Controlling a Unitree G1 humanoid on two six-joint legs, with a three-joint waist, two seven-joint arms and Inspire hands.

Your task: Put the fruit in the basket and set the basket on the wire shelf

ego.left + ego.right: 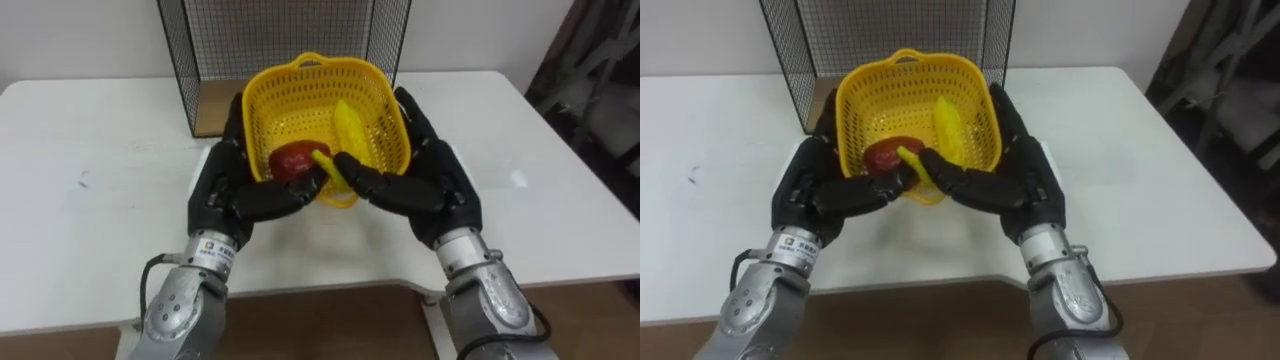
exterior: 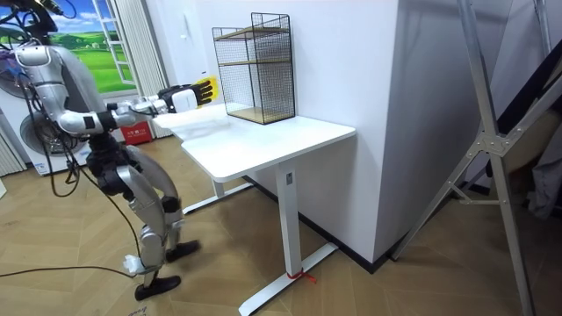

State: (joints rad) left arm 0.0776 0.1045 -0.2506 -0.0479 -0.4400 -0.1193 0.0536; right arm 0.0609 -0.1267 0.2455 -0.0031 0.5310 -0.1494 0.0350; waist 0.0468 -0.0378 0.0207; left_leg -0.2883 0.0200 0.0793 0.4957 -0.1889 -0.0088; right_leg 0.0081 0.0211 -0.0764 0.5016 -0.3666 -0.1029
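A yellow plastic basket [image 1: 378, 100] is held between my two hands just in front of the black wire shelf [image 1: 280, 30]. A red apple [image 1: 292, 158] and a yellow banana [image 1: 352, 135] lie inside it. My left hand [image 1: 225, 190] lies flat against the basket's left side and my right hand [image 1: 435, 190] against its right side. The fingers of both are straight, and both thumbs reach across the near rim. In the room view the basket [image 2: 207, 89] is at the table's end near the robot, which stands there with bent knees and both arms stretched forward.
The white table [image 1: 90, 180] spreads to both sides of the basket. The shelf's wooden bottom board [image 1: 212, 108] shows just left of the basket. In the room view the shelf [image 2: 259, 66] stands on the table against the wall.
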